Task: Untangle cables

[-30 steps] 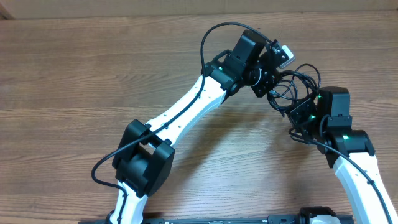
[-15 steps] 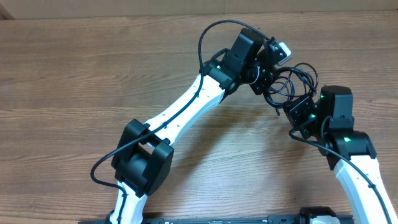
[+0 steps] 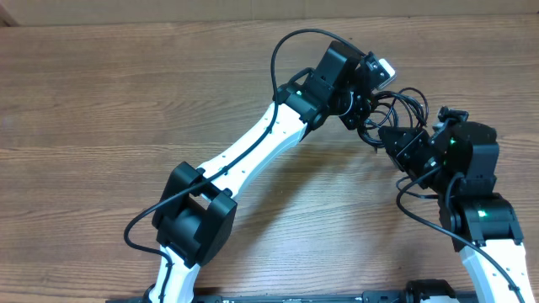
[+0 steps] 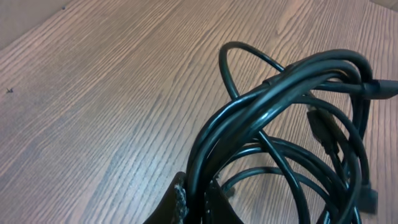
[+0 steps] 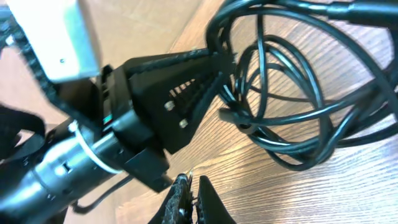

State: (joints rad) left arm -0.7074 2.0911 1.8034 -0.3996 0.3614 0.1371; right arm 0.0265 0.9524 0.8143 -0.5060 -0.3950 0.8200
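the cables (image 4: 280, 93) hang in one knotted bunch of black loops off the tip of the left gripper (image 4: 196, 190), which is pinching several strands together right at the fingertips. from there the loops fan up and away over the table (image 3: 126, 84), at its far right part. one small plug dangles inside the coil, and another shows at the edge of the left wrist view. the right gripper (image 5: 189, 183) has its fingers pressed together, pointing up at the underside of the bunch. the nearest loop sits just beyond its tips, and i cannot tell whether any strand is caught in them. from above, the two grippers are close together, nearly nose to nose, with the tangle spilling out beyond both.

compared with a second ago, the right arm has swung its wrist further out to the right and lifted its gripper up the table toward the left one. the left arm has barely shifted, and the bunch looks pulled a little tighter.
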